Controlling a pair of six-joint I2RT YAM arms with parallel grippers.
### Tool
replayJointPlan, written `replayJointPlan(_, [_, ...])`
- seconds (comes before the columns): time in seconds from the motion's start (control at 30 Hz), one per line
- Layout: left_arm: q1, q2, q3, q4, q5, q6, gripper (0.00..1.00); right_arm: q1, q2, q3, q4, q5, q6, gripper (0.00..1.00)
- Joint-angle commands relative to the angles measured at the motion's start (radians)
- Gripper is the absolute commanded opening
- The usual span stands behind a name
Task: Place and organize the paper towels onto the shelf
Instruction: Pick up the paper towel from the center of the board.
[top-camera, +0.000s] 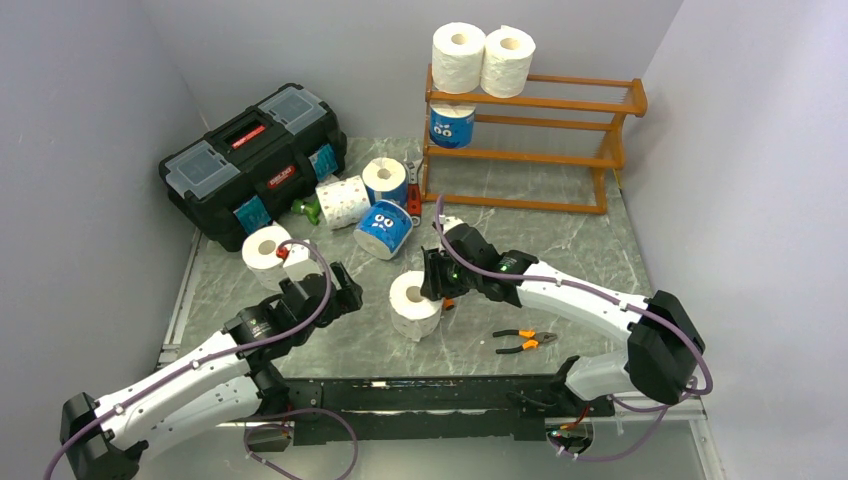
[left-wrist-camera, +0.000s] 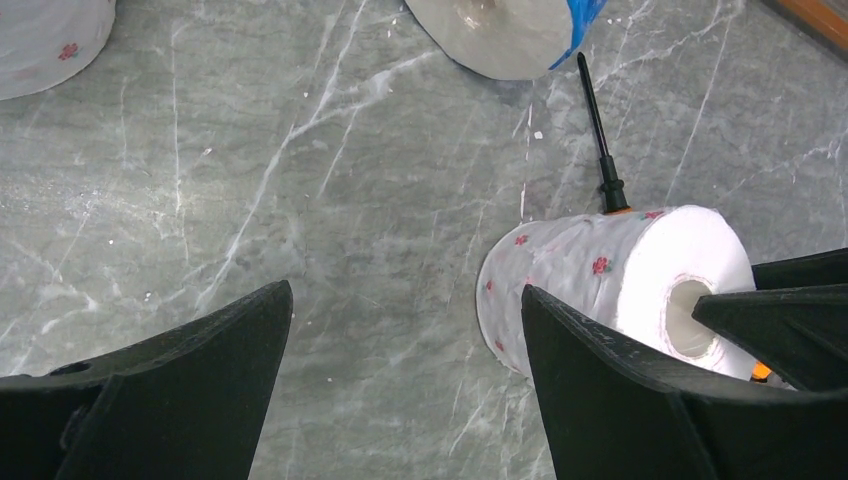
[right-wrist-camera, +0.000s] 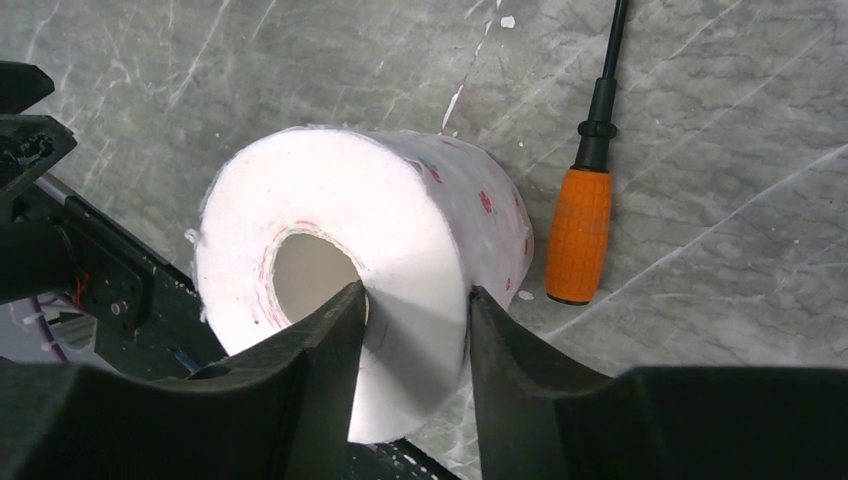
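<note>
The orange-brown shelf (top-camera: 560, 105) stands at the back right. Two white paper towel rolls (top-camera: 458, 55) (top-camera: 507, 60) sit on its top tier and a blue one (top-camera: 451, 125) on the middle tier. My right gripper (top-camera: 437, 283) (right-wrist-camera: 415, 300) is shut on the wall of a white roll (top-camera: 415, 300) (right-wrist-camera: 400, 200), one finger in the core and one outside. My left gripper (top-camera: 335, 290) (left-wrist-camera: 405, 300) is open and empty just left of that roll (left-wrist-camera: 620, 270). On the table lie a white roll (top-camera: 266, 250), a flowered white roll (top-camera: 343, 200) and two blue rolls (top-camera: 385, 180) (top-camera: 384, 228).
A black toolbox (top-camera: 255, 160) sits at the back left. An orange-handled screwdriver (right-wrist-camera: 580, 235) (left-wrist-camera: 600, 140) lies right beside the held roll. Orange pliers (top-camera: 525, 343) lie near the front edge. Small green (top-camera: 308, 208) and red (top-camera: 414, 200) items lie among the rolls.
</note>
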Motion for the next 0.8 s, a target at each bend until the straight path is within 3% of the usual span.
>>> replayJointPlan(0.0, [0.001, -0.010, -0.011, 0.001, -0.016, -0.023, 0.90, 0.000, -0.008, 0.042, -0.018, 0.025, -0.007, 0.38])
replayJointPlan(0.33, [0.001, -0.023, -0.013, -0.002, -0.022, -0.030, 0.89, 0.000, -0.034, 0.115, -0.109, 0.055, 0.003, 0.00])
replayJointPlan(0.63, [0.001, -0.024, -0.013, -0.005, -0.020, -0.027, 0.89, -0.015, -0.098, 0.313, -0.294, 0.183, 0.043, 0.00])
replayJointPlan(0.77, [0.001, -0.028, -0.013, -0.004, -0.015, -0.024, 0.89, -0.082, -0.122, 0.327, -0.319, 0.221, 0.125, 0.00])
